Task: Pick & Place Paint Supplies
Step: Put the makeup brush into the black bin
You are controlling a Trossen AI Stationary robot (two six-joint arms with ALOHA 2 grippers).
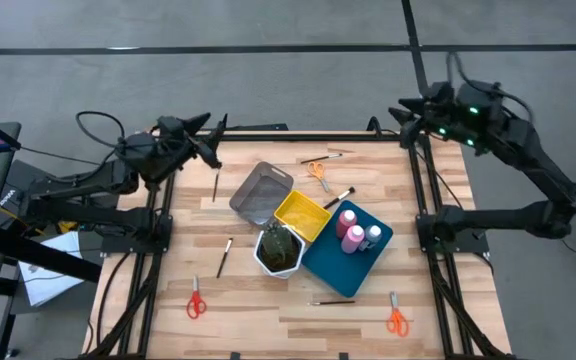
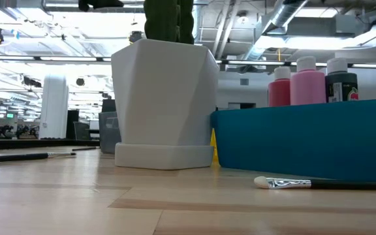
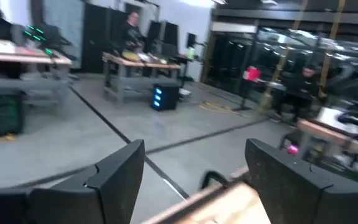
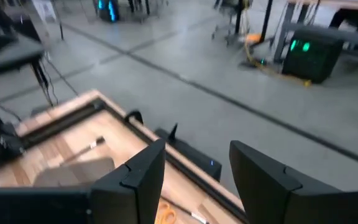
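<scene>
Looking straight down first: the left gripper (image 1: 211, 133) hangs over the table's far-left corner, and a thin dark brush (image 1: 216, 185) lies just in front of it, long axis running near-to-far. That arm is the closer one to it. The right gripper (image 1: 408, 112) moves near the far-right corner. Two pink bottles (image 1: 350, 230) and a white-capped bottle (image 1: 373, 236) already stand in the blue plastic tray (image 1: 318, 262).

At table level, a silver-ferruled brush (image 2: 292, 183) lies flat on the wood before the tray, beside the faceted white pot (image 2: 165, 98).

The left wrist camera shows its fingers (image 3: 114, 177) spread wide, nothing between.

On the right wrist camera, its fingers (image 4: 138, 171) are apart and empty too.
</scene>
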